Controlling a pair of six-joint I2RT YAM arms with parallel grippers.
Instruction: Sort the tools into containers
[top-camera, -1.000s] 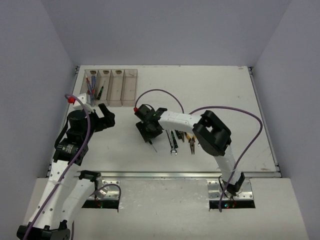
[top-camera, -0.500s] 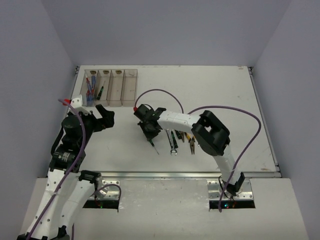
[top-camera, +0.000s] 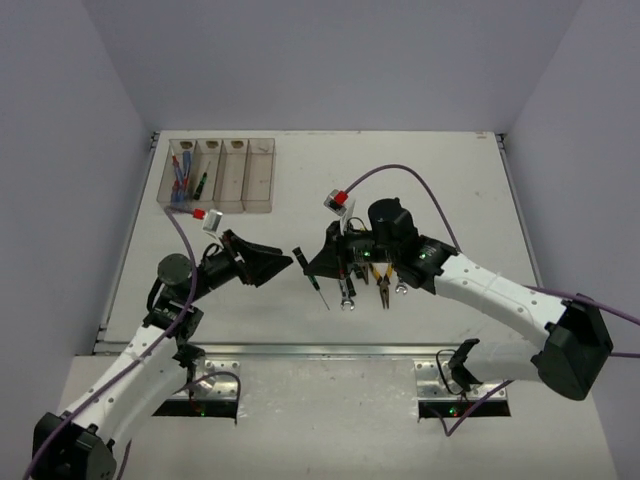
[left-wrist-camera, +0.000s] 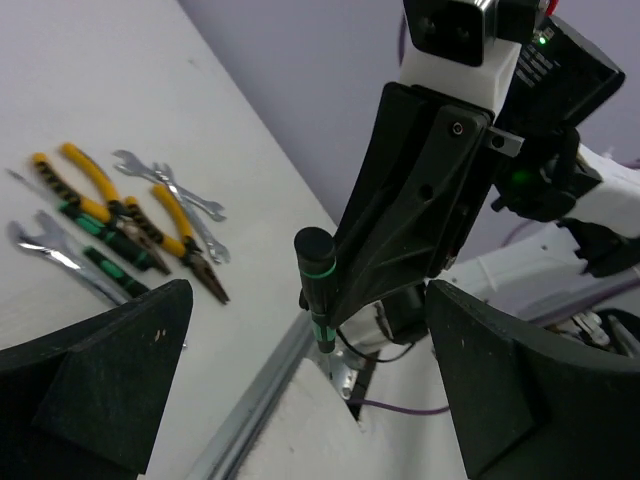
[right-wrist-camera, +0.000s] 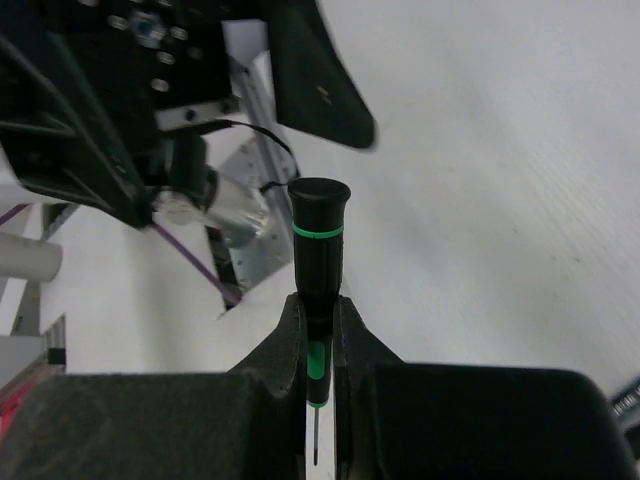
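The right gripper (top-camera: 309, 266), just left of centre in the overhead view, is pinched tight on the handle of a green-and-black screwdriver (top-camera: 312, 283). The tool's black cap points toward the upper left and its thin metal tip slants toward the lower right. In the right wrist view the handle rises from between the two pressed fingers, with a bright green ring just below the cap. The left gripper (top-camera: 282, 264) sits just to the left with its jaws spread wide and nothing between them. Its fingertips face the screwdriver's cap, near it but not touching. On the white table (top-camera: 450, 180), under the right arm at centre frame, the other tools lie close together: yellow-handled pliers (left-wrist-camera: 85, 185), silver wrenches (left-wrist-camera: 165, 178) and more green-black screwdrivers (left-wrist-camera: 105, 235). In the upper left of the overhead view stands a row of four joined translucent bins (top-camera: 260, 180). The leftmost holds blue-handled screwdrivers (top-camera: 178, 178), and the second holds a green one (top-camera: 200, 184).
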